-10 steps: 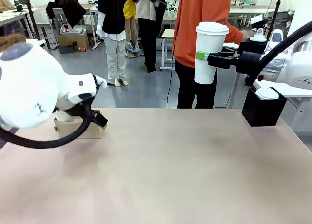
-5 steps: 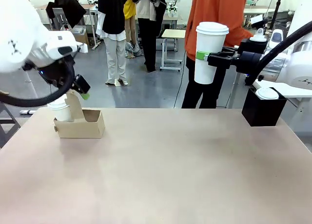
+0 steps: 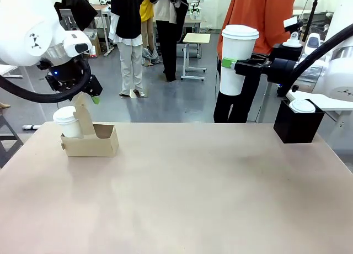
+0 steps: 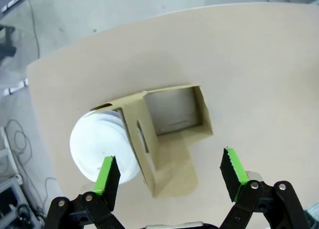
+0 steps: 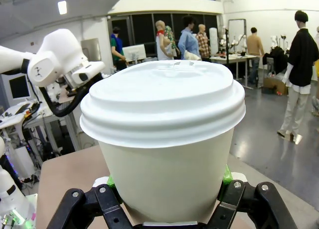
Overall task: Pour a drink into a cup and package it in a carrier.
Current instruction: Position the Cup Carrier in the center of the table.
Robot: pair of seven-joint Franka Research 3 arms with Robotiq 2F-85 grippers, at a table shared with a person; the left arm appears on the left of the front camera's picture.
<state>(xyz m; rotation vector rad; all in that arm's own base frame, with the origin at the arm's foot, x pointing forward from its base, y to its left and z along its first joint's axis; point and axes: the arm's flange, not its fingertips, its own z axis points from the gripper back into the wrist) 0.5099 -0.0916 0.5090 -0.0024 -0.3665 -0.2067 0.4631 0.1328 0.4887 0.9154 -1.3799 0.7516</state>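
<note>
While the left fingers are spread above the carrier at the worktop's left, the lidded cup is pinched aloft at right by the right fingers, and careful lowering into the empty pocket is judged needed next.

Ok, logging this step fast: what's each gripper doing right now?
Left gripper: open, holding nothing, above the carrier.
Right gripper: shut on the lidded white cup, held up off the table.
</note>
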